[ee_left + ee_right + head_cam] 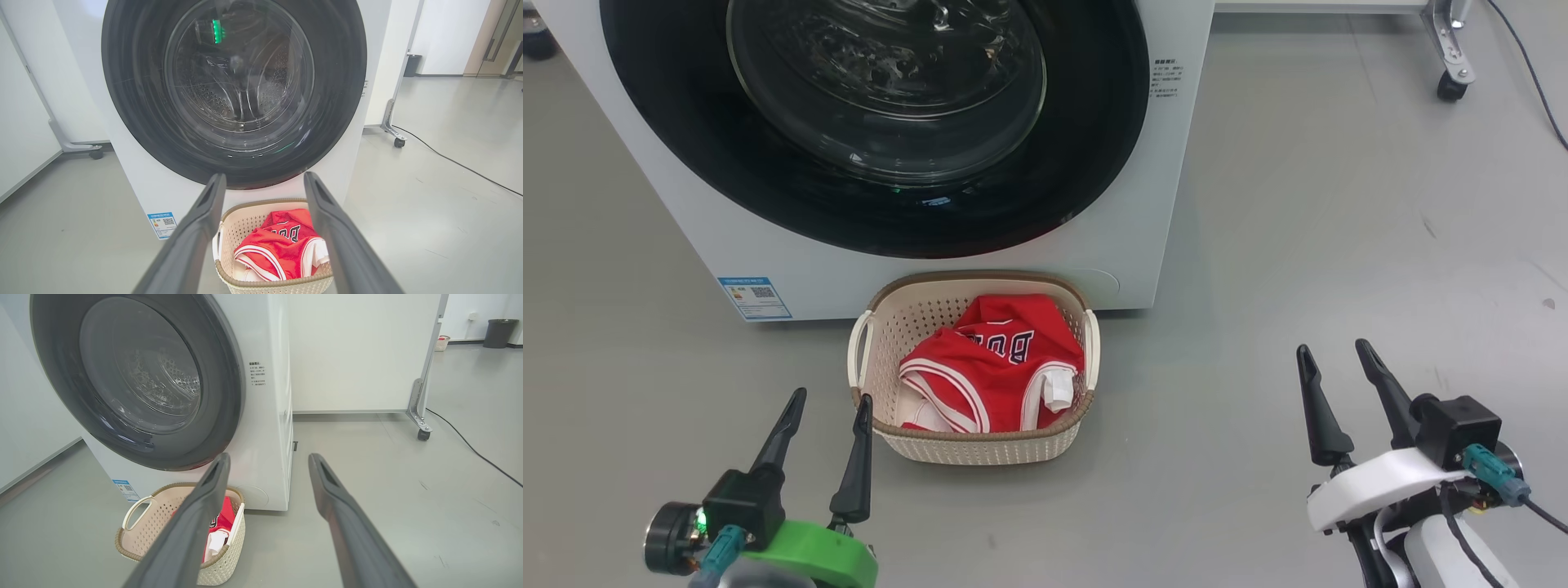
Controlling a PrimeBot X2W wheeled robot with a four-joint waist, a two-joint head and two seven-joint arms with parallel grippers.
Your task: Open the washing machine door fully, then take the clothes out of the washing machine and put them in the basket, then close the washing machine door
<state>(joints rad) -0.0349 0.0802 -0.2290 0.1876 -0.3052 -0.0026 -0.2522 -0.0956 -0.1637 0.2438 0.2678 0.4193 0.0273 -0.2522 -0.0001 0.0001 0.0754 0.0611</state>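
Our left tool (pixel 833 395) sits low at the left of the head view. Its two dark fingers are wide apart and hold nothing. Our right tool (pixel 1333 346) sits low at the right, fingers apart too, with nothing in it. Between them, nearer the left tool, the basket (pixel 980 447) stands on the grey floor (pixel 1339 245), just in front of the washing machine (pixel 1176 204). The clothes (pixel 996 371) lie inside the basket, red with white trim. The washing machine door (pixel 1094 163) is shut flat against the machine. We see a blue sticker (pixel 755 298) low on the white front.

From the left wrist we look straight at the door. Through the glass we see the steel drum (pixel 212 102) with its small holes. From the right wrist we see the machine from one side. That view also gives us a black bin (pixel 496 332) and a second little basket (pixel 441 343) far back by the wall.
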